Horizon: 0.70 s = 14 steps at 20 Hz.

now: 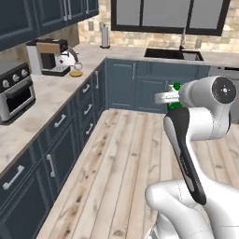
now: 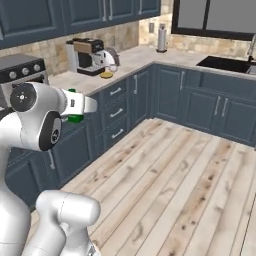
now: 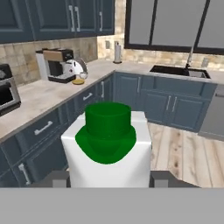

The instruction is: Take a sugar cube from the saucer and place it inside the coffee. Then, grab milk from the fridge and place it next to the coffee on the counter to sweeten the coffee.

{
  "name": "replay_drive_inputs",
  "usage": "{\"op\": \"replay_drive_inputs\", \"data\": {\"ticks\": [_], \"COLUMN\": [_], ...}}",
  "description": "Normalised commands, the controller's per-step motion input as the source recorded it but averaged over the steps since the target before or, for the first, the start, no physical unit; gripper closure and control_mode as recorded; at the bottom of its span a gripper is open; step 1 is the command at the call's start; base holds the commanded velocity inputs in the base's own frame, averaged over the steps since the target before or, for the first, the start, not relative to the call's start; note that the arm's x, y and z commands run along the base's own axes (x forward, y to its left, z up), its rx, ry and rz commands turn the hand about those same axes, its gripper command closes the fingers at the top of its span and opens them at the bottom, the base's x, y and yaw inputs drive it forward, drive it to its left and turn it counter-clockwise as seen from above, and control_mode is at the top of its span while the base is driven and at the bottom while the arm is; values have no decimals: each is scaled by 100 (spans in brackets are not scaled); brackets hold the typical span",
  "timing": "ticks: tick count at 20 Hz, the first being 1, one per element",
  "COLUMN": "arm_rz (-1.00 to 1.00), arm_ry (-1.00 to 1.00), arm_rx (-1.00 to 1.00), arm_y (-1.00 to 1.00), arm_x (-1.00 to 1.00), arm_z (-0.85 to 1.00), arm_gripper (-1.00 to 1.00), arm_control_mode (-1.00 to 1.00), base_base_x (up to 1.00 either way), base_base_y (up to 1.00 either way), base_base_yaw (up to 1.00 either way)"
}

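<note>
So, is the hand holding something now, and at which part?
Yes: the hand holds the milk, one finger on each white side wall, below its green top.

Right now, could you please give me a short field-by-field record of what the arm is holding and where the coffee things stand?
held item: milk, white carton with green top
gripper: closed on the carton's sides
coffee: on the counter by the coffee machine
saucer: yellow, beside the cup
arm position: over the wooden floor, away from the counter
</note>
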Motion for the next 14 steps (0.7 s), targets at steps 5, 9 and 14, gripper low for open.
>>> {"op": "replay_drive_inputs", "data": {"ticks": [5, 9, 14], "arm_rz": [0, 0, 0], "arm_ry": [0, 0, 0], "arm_rx": [0, 0, 0], "arm_y": [0, 0, 0], "arm_x": [0, 0, 0], "arm_z": [0, 0, 0], "arm_gripper": [100, 100, 100], "arm_control_mode": [100, 100, 100], "base_base_x": [100, 100, 100], "base_base_y": [-19, -15, -1], "base_base_yaw": [22, 24, 33]}}
